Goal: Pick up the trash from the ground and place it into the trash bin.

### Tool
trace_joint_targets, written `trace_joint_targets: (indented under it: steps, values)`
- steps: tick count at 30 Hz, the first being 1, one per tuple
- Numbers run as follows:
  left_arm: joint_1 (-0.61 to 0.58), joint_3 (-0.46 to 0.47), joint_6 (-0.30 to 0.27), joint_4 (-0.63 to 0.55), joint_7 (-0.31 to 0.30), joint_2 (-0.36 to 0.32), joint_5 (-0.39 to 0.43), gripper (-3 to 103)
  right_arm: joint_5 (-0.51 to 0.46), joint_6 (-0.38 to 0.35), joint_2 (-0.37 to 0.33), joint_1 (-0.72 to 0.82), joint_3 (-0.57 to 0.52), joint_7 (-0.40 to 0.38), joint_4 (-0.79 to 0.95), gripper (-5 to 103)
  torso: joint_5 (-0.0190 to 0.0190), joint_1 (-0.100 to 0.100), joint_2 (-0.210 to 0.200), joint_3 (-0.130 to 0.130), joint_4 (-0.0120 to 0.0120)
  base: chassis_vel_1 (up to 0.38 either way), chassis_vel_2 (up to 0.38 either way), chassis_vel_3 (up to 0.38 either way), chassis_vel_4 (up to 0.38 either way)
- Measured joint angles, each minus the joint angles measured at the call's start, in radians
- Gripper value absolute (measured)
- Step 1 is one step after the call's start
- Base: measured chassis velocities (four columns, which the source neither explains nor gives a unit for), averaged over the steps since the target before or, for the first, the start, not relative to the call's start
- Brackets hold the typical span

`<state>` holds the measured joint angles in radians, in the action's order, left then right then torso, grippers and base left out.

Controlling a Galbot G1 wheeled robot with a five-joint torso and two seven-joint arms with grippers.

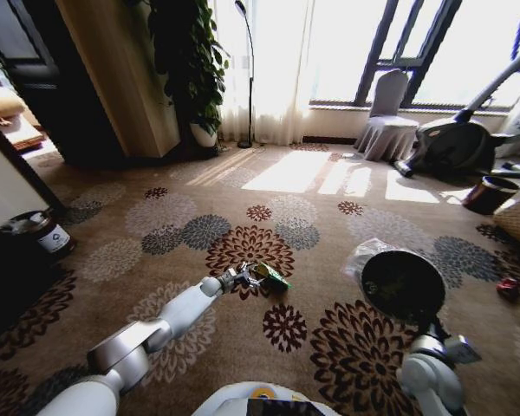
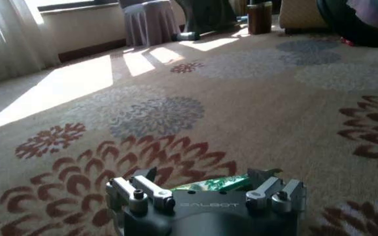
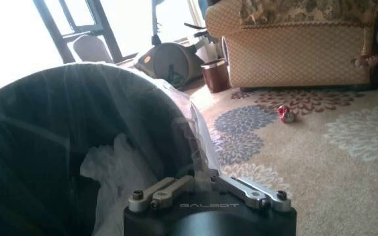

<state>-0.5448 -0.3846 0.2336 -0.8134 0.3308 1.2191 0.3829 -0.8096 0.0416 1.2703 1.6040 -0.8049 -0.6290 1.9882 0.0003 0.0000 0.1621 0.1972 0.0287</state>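
Low in the centre of the head view, the left gripper (image 1: 247, 276) reaches out over the patterned carpet (image 1: 329, 217) and has its 2 fingers wide open around the green wrapper (image 1: 271, 276). In the left wrist view the wrapper (image 2: 215, 184) lies between the fingers near the bottom of the frame, crinkled and glossy, at or just above the carpet.

At the lower right of the head view, the right gripper (image 1: 431, 328) holds the trash bin (image 1: 402, 284) by its near rim, the dark mouth tilted toward the camera and the pale liner bag (image 1: 364, 253) spilling off its far side. The right wrist view shows the gripper (image 3: 208, 179) clamped on rim and liner together. A red scrap (image 1: 508, 288) lies on the carpet at the far right edge, well apart from both arms.

The wrapper looks very light, thin and soft, likely slippery foil; it should crush rather than resist, so a pinch across its bunched middle seems safer than an edge. The scrap looks small and equally light. The bin seems light but floppy where the liner covers the rim.
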Motion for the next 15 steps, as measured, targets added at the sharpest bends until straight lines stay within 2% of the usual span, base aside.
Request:
trace_joint_targets:
  steps: [2, 8, 11, 14, 15]
  values:
    - [-0.033, 0.048, -0.015, -0.037, -0.014, -0.012, -0.020, 94, 0.000, 0.000, 0.000, 0.000, 0.000, 0.000, 0.000, 0, -0.0004, 0.000, 0.000, 0.000, 0.0000, -0.085, -0.060, 0.096, 0.061]
    - [-0.078, 0.108, -0.024, -0.084, -0.026, -0.032, -0.030, 94, 0.000, 0.000, 0.000, 0.000, 0.000, 0.000, 0.000, 0, -0.0005, 0.000, 0.000, 0.000, 0.0001, -0.116, -0.114, 0.126, 0.122]
    - [-0.102, 0.144, -0.016, -0.103, -0.027, -0.044, -0.069, 94, 0.000, 0.000, 0.000, 0.000, 0.000, 0.000, 0.000, 0, 0.0001, 0.000, 0.000, 0.000, -0.0001, -0.116, -0.102, 0.116, 0.101]
    - [-0.116, 0.170, 0.014, -0.103, -0.022, -0.054, -0.155, 92, 0.000, 0.000, 0.000, 0.000, 0.000, 0.000, 0.000, 0, 0.0000, 0.000, 0.000, 0.000, -0.0003, -0.065, -0.073, 0.037, 0.043]
    - [-0.116, 0.170, 0.014, -0.103, -0.022, -0.054, -0.155, 92, 0.000, 0.000, 0.000, 0.000, 0.000, 0.000, 0.000, 0, 0.0000, 0.000, 0.000, 0.000, -0.0003, 0.000, 0.000, 0.000, 0.000]
